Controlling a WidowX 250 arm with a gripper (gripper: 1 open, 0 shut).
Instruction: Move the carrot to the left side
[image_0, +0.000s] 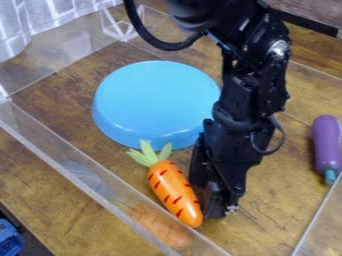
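The carrot (173, 194) is a small glossy orange toy with dark red stripes and a green leafy top. It lies on the wooden table near the front, just below the blue dish (154, 100). My black gripper (218, 205) is lowered right beside the carrot's right side, touching or almost touching it. The arm's body hides the fingertips, so I cannot tell whether the jaws are open or shut.
A purple eggplant toy (326, 145) lies at the right edge. Clear plastic walls (80, 180) fence the work area on the front and left. White cloth hangs at the back left.
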